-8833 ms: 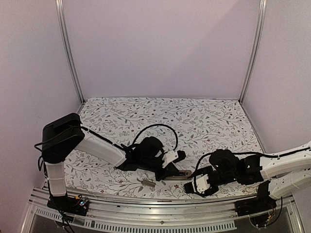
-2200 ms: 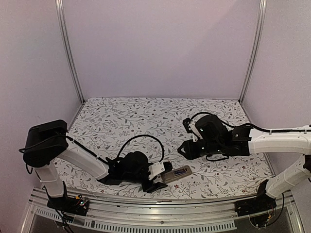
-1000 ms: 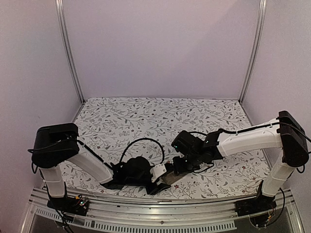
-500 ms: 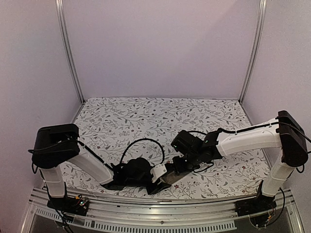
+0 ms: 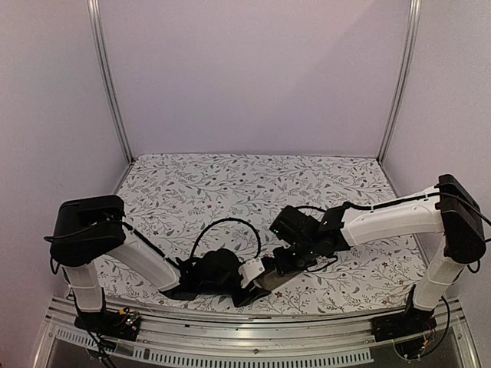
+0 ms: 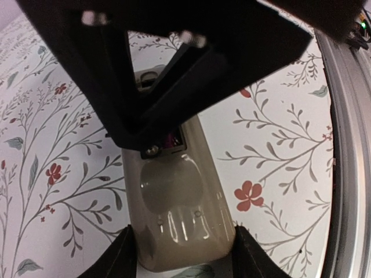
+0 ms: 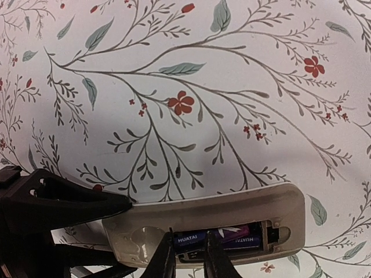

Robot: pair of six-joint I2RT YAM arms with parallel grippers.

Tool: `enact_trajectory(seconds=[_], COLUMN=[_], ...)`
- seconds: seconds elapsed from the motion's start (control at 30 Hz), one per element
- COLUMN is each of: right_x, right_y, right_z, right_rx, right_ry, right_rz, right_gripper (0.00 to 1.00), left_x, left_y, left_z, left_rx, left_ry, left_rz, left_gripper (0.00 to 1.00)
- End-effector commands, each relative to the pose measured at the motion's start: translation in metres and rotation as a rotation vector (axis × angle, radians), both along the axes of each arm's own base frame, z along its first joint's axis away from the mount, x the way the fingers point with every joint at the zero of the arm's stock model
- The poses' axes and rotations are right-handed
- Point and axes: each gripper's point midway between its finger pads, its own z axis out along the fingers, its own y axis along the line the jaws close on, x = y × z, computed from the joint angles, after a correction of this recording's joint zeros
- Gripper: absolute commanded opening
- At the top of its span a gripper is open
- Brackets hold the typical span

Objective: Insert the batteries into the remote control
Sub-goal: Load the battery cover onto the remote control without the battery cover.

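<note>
Your right gripper [image 7: 187, 258] has dropped onto the remote control [image 7: 220, 211], fingers nearly together over the batteries [image 7: 217, 236] in its recess [image 7: 271, 234]; you cannot tell if they grip one. Your left gripper [image 6: 182, 258] clamps the remote's rounded end, near the table's [image 5: 345, 184] front edge.

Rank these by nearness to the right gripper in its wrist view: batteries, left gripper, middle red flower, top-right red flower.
1. batteries, right by the right gripper, inside the remote control.
2. left gripper, lower left.
3. middle red flower, above.
4. top-right red flower, far corner.
</note>
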Motion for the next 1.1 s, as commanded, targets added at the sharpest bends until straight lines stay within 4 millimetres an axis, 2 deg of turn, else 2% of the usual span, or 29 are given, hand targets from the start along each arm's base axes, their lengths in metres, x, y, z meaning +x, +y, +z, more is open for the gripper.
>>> enact_trajectory(seconds=[0.0, 0.17, 0.5, 0.67, 0.9, 1.07], right_x=[-0.009, -0.013, -0.008, -0.011, -0.016, -0.015], right_y=[0.006, 0.009, 0.014, 0.010, 0.004, 0.006], right_z=[-0.006, -0.008, 0.013, 0.007, 0.008, 0.010], right_rx=[-0.021, -0.001, 0.097, 0.087, 0.095, 0.093], right_ry=[0.017, 0.031, -0.007, 0.005, 0.008, 0.004], right_rz=[0.042, 0.054, 0.031, 0.029, 0.038, 0.047], right_gripper=[0.18, 0.20, 0.22, 0.22, 0.29, 0.27], left_x=[-0.007, -0.005, -0.004, -0.004, -0.004, -0.004], left_y=[0.013, 0.014, 0.014, 0.015, 0.016, 0.015], left_z=[-0.029, -0.029, -0.027, -0.027, -0.027, -0.026], left_rx=[0.123, 0.123, 0.107, 0.104, 0.099, 0.096], left_ry=[0.019, 0.013, 0.006, 0.004, 0.004, 0.004], left_rz=[-0.004, 0.003, 0.007, 0.009, 0.011, 0.010], left_gripper=[0.46, 0.45, 0.45, 0.45, 0.45, 0.45])
